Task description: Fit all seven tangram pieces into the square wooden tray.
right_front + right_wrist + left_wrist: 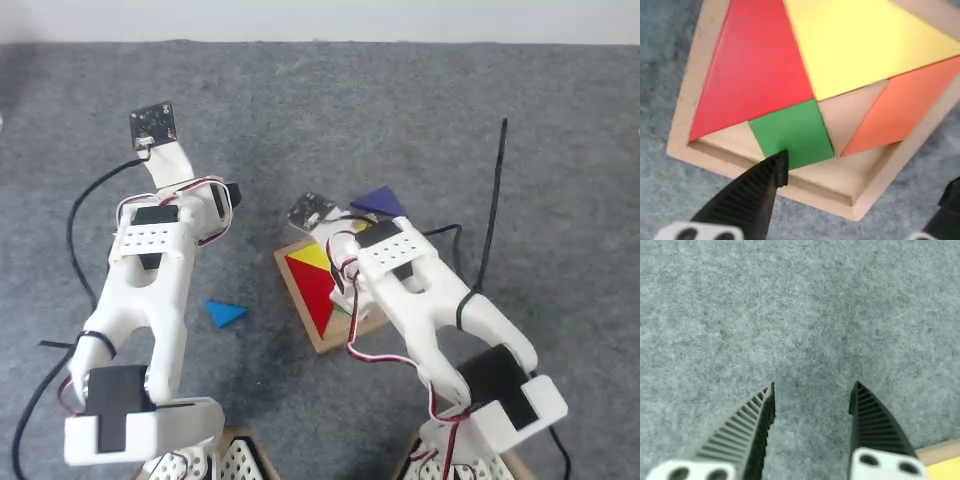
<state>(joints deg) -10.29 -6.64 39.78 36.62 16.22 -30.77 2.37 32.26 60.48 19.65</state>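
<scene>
Right wrist view: right pincer [865, 182] wide open, empty, one fingertip [777, 167] at the edge of the green square [792, 132] inside the wooden tray [685, 145]. Meanwhile left pincer [812, 392] gapes empty over grey worktop [790, 300]. Risk: a push skews the square, blocking remaining gaps.

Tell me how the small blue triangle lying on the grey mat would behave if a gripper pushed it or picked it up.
The blue triangle looks flat and rigid, so it probably would not bend or roll. On the fuzzy grey mat it may drag rather than slide freely.
</scene>
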